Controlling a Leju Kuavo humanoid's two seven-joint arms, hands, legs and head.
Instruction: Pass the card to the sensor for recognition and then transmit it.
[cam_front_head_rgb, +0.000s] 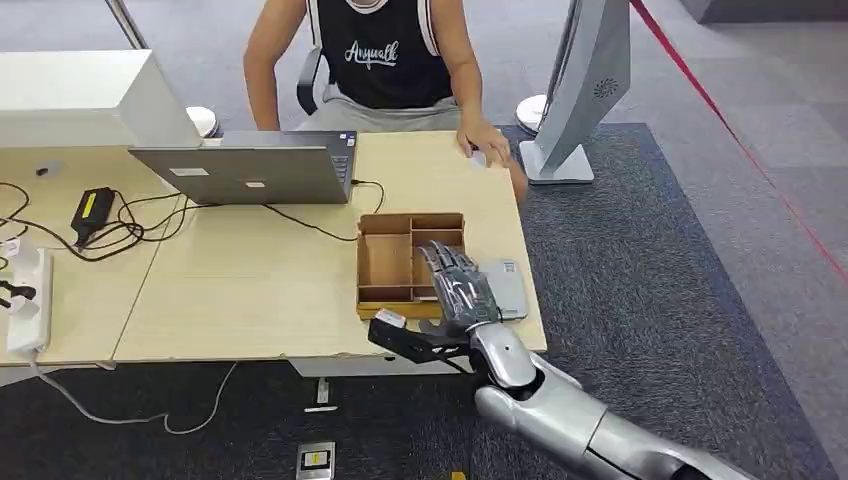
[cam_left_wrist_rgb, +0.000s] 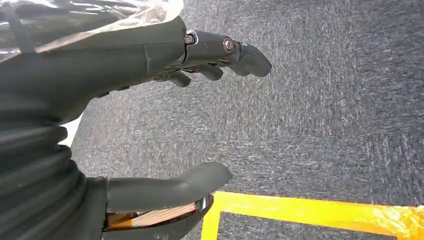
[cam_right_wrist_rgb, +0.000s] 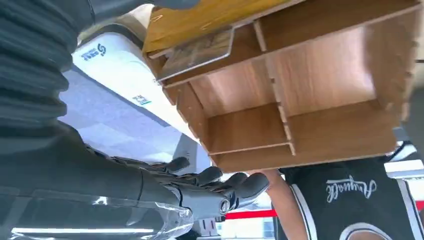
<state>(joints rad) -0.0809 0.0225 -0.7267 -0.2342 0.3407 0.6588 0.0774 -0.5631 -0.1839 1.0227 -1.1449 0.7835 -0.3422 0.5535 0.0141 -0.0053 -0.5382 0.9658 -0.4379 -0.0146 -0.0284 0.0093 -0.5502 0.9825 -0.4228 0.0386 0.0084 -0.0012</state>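
Low in the middle of the head view, the robot's right hand (cam_front_head_rgb: 458, 285) lay stretched flat, fingers extended and slightly apart, holding nothing, over the right edge of a brown wooden compartmented tray (cam_front_head_rgb: 385, 262) and the flat grey card sensor (cam_front_head_rgb: 508, 288) just beside it. In the right wrist view a thin card with a pale printed face (cam_right_wrist_rgb: 197, 50) rested in one small compartment of the tray, near the tray's wall by the sensor; the dark fingers (cam_right_wrist_rgb: 220, 182) hung apart from it, not touching. Tray and sensor sat at the lower right of a light wooden table (cam_front_head_rgb: 250, 290). Up and left of the tray stood an open grey laptop (cam_front_head_rgb: 250, 165) with black cables trailing leftward. At the top of the frame a seated person in a black sleeveless shirt (cam_front_head_rgb: 385, 50) rested a hand on the table's far edge. The left hand (cam_left_wrist_rgb: 165, 120) hung over dark carpet, fingers curved but apart, holding nothing, beside a yellow floor line (cam_left_wrist_rgb: 310, 210).
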